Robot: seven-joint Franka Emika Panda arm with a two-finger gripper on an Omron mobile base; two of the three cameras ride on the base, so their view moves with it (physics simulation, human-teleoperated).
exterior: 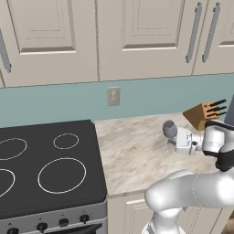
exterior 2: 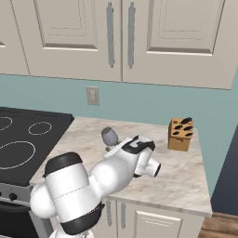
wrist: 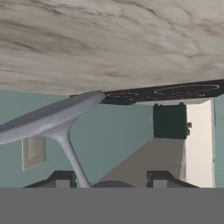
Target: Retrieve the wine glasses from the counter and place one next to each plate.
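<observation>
A smoky grey wine glass (exterior: 169,129) (exterior 2: 109,135) hangs just above the beige marbled counter (exterior: 132,155) (exterior 2: 186,172). My gripper (exterior: 176,136) (exterior 2: 114,142) reaches in level from the right and is shut on it. In the hand view, which is rolled upside down, the glass's round foot (wrist: 48,118) lies away from the hand. Its thin stem (wrist: 70,155) runs back between my fingertips (wrist: 61,180), and the bowl is mostly hidden at the bottom edge. The plates are out of view.
A wooden knife block (exterior: 204,114) (exterior 2: 180,134) stands at the back right of the counter. A black cooktop (exterior: 45,164) (exterior 2: 18,148) adjoins the counter on the left. Cream wall cabinets (exterior: 137,36) hang above, over a teal backsplash with an outlet (exterior: 113,96).
</observation>
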